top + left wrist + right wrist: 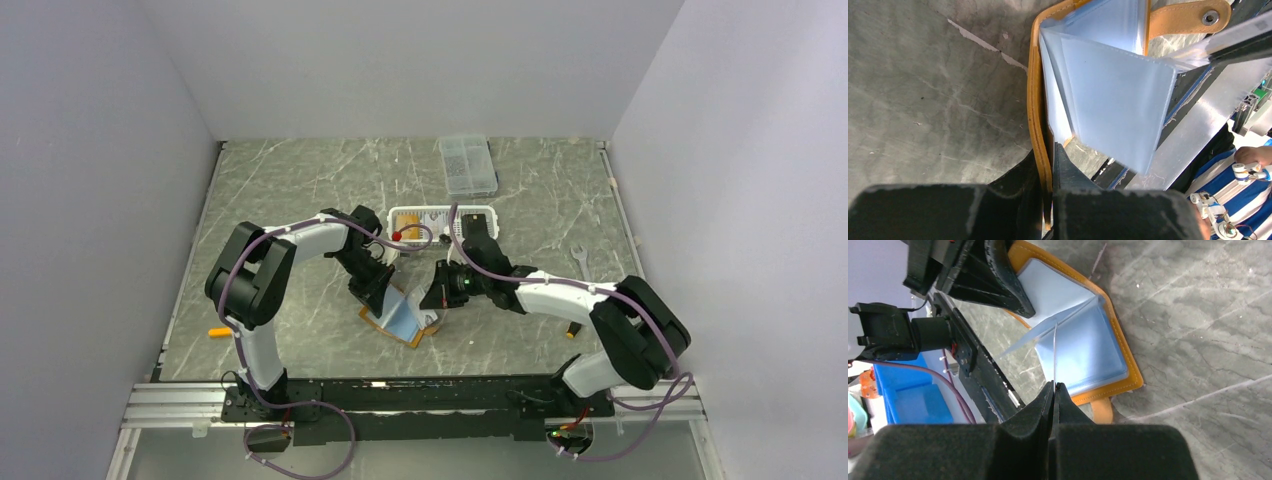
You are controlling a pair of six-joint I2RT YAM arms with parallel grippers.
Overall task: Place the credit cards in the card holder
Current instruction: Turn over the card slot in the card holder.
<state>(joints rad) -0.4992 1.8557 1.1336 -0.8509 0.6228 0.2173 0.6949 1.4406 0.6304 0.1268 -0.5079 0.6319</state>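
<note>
The orange card holder (405, 322) lies open on the table between both arms, its light blue sleeves up. My left gripper (1048, 150) is shut on its orange cover edge (1035, 100). One sleeve page (1113, 100) stands lifted, and the snap tab (1188, 17) lies beyond it. My right gripper (1054, 385) is shut on a thin pale sheet (1054, 355) seen edge-on. It looks like a pale blue credit card, and its far end meets the lifted page. The left fingers (998, 280) show at the holder's (1128, 365) left side. No other credit cards are in view.
A white slotted basket (443, 220) stands just behind the grippers, with a clear compartment box (467, 165) farther back. A wrench (580, 258) lies to the right. A small orange item (219, 331) sits at the left. The aluminium rail (400, 400) runs along the near edge.
</note>
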